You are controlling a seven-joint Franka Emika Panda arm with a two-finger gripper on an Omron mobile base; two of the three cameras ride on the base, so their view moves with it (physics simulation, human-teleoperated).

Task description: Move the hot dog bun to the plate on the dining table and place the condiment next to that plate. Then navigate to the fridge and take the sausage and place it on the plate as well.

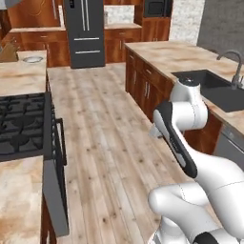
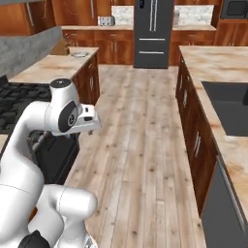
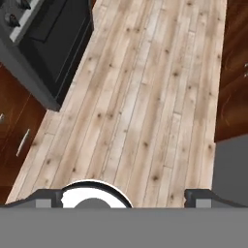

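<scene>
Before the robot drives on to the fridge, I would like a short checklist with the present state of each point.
1. Fridge ahead at the end of the aisle, doors shut: ok.
2. Wooden floor between the base and the fridge free of obstacles: ok.
3. Tool open and holding nothing, its fingertips far apart over the floor: ok.
4. Arm folded in over the aisle, apart from the sink counter and the stove: ok.
5. Bun on the plate and condiment beside it: cannot tell.
6. Sausage inside the fridge: cannot tell while the doors are shut.
</scene>
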